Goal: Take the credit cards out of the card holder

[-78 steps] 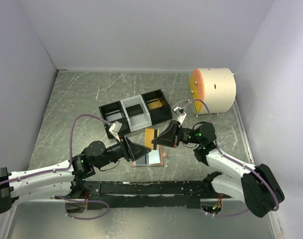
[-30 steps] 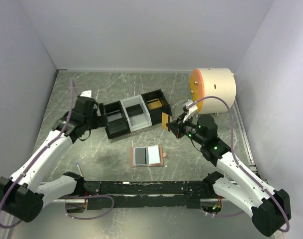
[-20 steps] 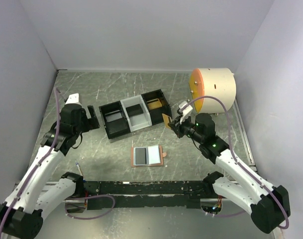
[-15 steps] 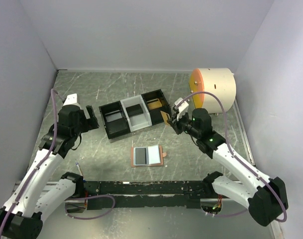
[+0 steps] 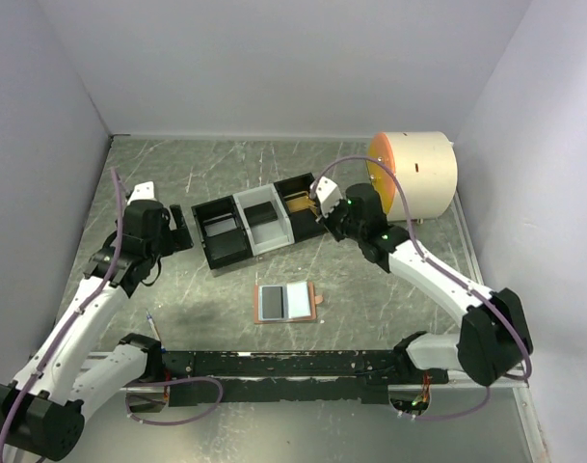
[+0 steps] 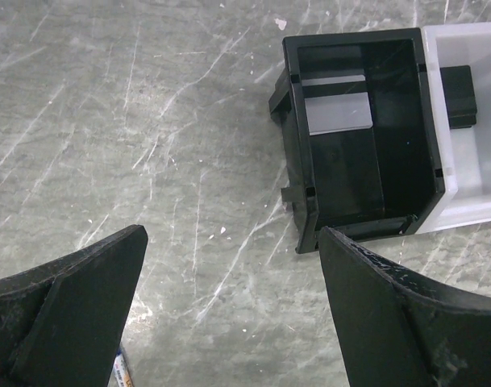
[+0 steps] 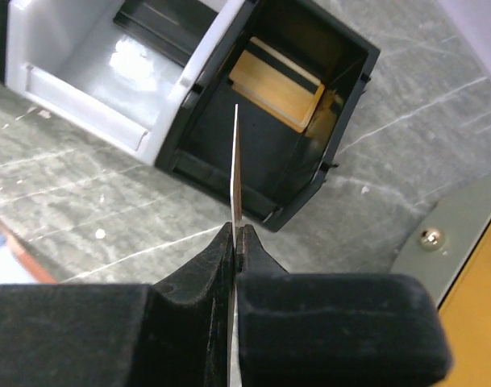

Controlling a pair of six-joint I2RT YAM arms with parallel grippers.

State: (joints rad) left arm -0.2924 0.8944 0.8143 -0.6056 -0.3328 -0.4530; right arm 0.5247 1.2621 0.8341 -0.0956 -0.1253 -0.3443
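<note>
The salmon-pink card holder (image 5: 317,301) lies open on the table in front of the tray. A dark grey card (image 5: 272,303) sits on its left panel; its right panel is pale blue-grey. My right gripper (image 5: 324,214) is shut on a thin card (image 7: 235,165), seen edge-on. It holds the card above the right black compartment of the tray (image 7: 351,89). An orange card (image 7: 276,83) lies in that compartment. My left gripper (image 5: 177,231) is open and empty, just left of the tray (image 6: 292,153). A pale card (image 6: 335,109) lies in the tray's left compartment.
The black-and-grey three-compartment tray (image 5: 237,210) stands mid-table; its grey middle compartment holds a dark card (image 6: 459,95). A cream drum with an orange face (image 5: 413,174) stands at the back right. A pen (image 5: 150,323) lies near the left arm's base.
My right gripper has carried the card from the wallet to above the tray's right compartment. My left arm has pulled away from the wallet and swung out left of the tray, jaws open.
</note>
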